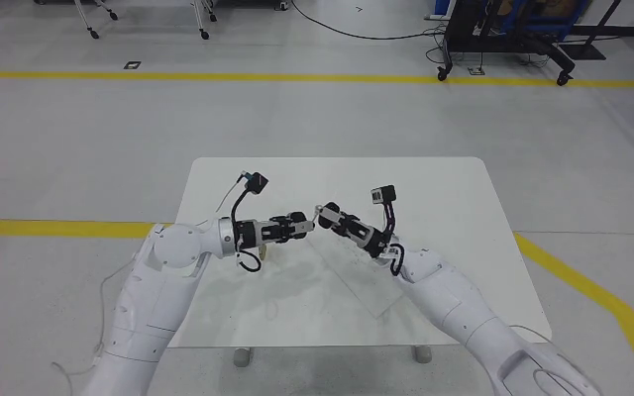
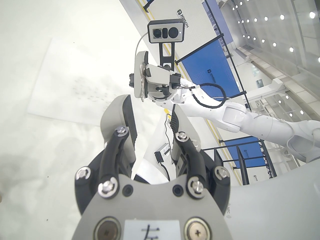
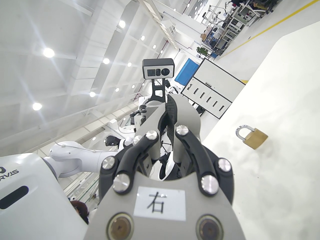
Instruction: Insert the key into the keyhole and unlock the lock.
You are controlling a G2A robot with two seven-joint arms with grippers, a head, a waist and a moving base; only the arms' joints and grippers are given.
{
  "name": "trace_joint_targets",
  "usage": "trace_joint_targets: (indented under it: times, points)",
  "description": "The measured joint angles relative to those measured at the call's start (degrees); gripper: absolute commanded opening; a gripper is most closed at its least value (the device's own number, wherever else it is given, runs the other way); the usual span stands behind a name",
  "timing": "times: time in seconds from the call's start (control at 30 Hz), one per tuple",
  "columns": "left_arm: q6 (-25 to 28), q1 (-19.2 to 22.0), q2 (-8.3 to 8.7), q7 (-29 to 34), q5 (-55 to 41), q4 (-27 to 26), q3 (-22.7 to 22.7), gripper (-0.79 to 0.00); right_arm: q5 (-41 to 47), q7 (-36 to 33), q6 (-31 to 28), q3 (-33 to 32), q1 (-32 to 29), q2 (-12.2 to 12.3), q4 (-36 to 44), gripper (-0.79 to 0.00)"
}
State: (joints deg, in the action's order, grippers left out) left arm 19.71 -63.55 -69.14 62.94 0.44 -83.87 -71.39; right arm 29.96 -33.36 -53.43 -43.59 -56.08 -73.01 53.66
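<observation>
A brass padlock (image 3: 252,138) with a silver shackle lies on the white table (image 3: 280,81), off to one side of my right gripper (image 3: 171,102). That gripper is raised above the table and shut. The left wrist view shows my right gripper (image 2: 141,82) pinching a silver key (image 2: 142,87) between its pads. My left gripper (image 2: 151,107) faces it a short way off, open, with nothing between its fingers. From above, the left gripper (image 1: 304,225) and right gripper (image 1: 321,212) nearly meet tip to tip over the middle of the table (image 1: 436,188).
A thin clear sheet (image 1: 352,277) lies flat on the table under and in front of the arms; it also appears as a pale rectangle (image 2: 60,81) in the left wrist view. The table's edges are open on all sides.
</observation>
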Motion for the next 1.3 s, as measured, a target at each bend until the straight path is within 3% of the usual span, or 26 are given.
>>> trace_joint_targets:
  times: [0.1,0.23,0.73,0.77,0.8,1.3]
  points:
    - [-0.4,0.3,0.12,-0.2,0.4,0.2,0.5,-0.526,0.3,-0.8,0.2,0.0,0.0,-0.3,-0.2,-0.785]
    - [-0.8,0.6,0.27,-0.5,0.4,0.4,1.0,-0.785,0.5,-1.6,0.2,-0.1,0.1,-0.6,-0.4,-0.785]
    - [-1.1,1.6,0.89,-1.2,-0.2,1.7,2.1,-0.785,-2.2,-2.2,0.4,-1.6,-0.9,-1.2,0.5,-0.776]
    - [-1.1,1.7,0.92,-1.3,-0.3,1.8,2.2,-0.785,-2.3,-2.2,0.5,-1.8,-1.0,-1.2,0.6,-0.071]
    - [-1.0,1.8,0.97,-1.3,-0.5,1.9,2.2,-0.785,-2.3,-2.2,0.5,-2.0,-1.2,-1.2,0.8,0.000]
    - [-0.2,2.0,1.39,-2.6,-1.5,2.1,2.2,-0.785,-2.6,-1.6,0.2,-3.3,-1.8,-1.2,1.6,0.000]
